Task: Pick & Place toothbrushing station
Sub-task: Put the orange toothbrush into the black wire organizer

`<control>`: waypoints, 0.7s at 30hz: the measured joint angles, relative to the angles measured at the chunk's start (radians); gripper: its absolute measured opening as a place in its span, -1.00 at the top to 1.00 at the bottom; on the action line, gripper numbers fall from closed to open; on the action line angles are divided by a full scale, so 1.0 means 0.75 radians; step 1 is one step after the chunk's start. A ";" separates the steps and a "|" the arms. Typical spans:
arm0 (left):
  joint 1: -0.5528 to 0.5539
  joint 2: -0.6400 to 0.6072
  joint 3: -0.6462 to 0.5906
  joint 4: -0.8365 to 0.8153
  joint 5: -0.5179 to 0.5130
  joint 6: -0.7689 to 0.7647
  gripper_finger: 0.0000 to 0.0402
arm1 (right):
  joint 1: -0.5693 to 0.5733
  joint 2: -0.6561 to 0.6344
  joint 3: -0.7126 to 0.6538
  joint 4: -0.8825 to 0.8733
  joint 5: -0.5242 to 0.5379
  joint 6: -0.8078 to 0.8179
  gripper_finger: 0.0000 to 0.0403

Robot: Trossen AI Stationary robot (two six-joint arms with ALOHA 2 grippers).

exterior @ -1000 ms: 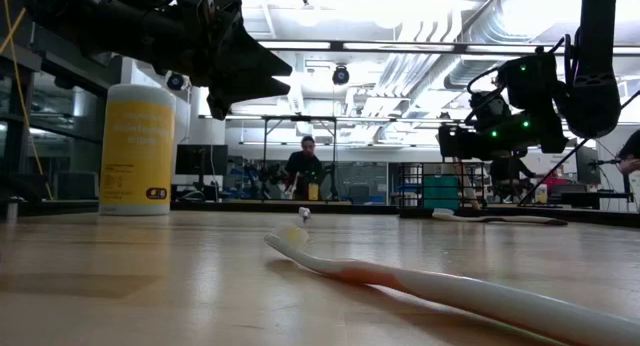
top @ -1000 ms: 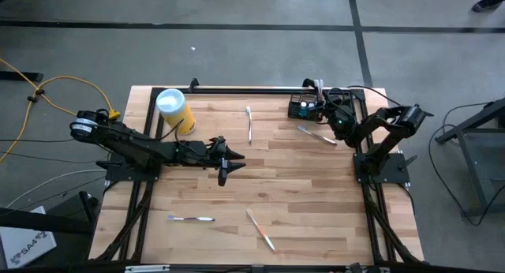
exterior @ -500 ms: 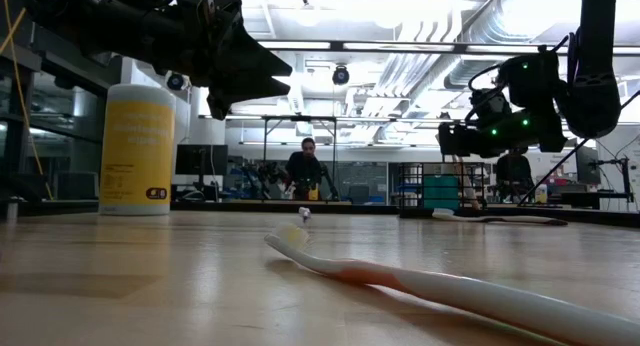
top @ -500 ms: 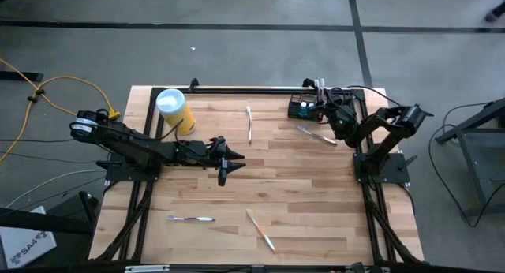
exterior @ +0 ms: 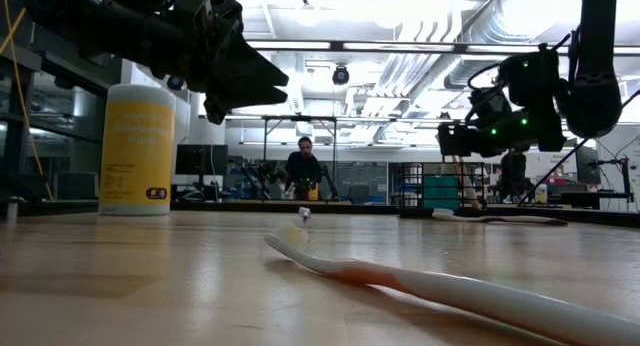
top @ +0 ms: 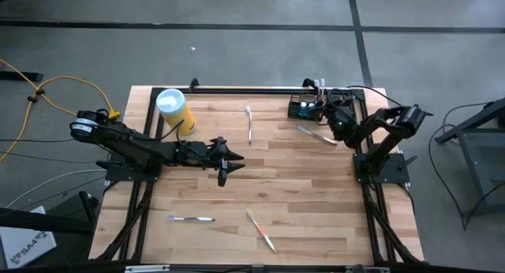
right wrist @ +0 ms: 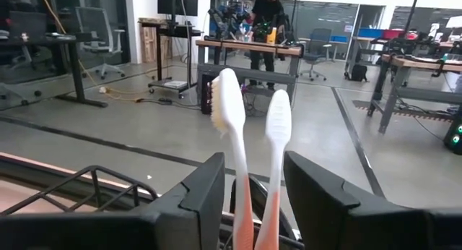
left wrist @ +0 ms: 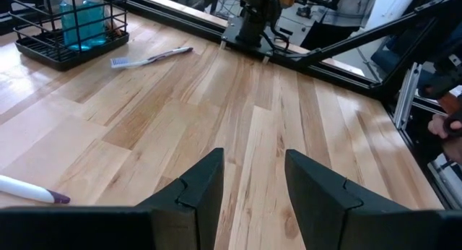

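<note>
My tabletop (top: 300, 170) carries the yellow canister (top: 176, 110) at the far left and the toothbrushing station (top: 305, 107), the black wire basket, at the far right edge. My left claw (top: 223, 169) hangs over the middle, fingers apart, gripping nothing. My right claw (top: 326, 105) sits at the basket with fingers apart; two toothbrushes (right wrist: 249, 141) stand upright between them, though I cannot tell if they're gripped.

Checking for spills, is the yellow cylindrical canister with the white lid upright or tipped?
Upright: the yellow cylindrical canister stands on its base in the low view.
</note>
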 joint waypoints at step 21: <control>0.001 0.000 0.000 -0.001 0.000 0.000 0.30 | 0.290 -0.079 0.000 0.005 0.357 -0.174 0.33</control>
